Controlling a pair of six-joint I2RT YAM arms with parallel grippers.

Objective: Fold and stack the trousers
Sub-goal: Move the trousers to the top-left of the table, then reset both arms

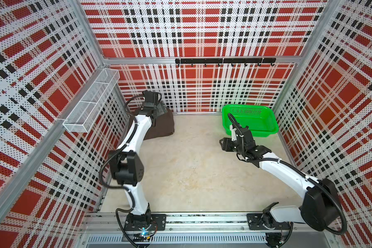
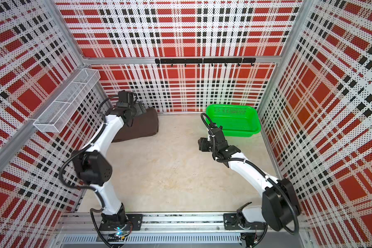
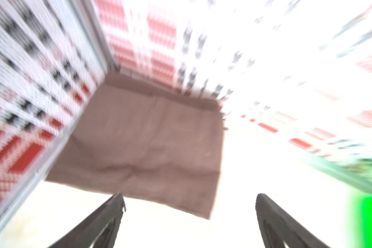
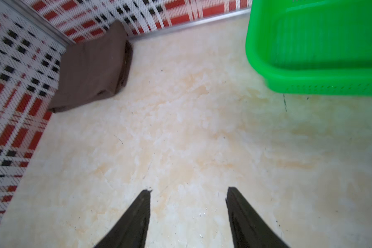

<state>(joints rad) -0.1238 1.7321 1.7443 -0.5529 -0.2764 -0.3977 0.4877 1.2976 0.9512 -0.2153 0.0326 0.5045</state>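
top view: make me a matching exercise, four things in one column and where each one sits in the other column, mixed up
Things
1. trousers
2. green basket
3. black hook rail
4. white wire tray

Places
a. fixed on the back wall
b. on the table, far right corner
c. fixed on the left wall
d. on the table, far left corner, folded

Pairs: 1-d, 2-b, 3-a, 4-c
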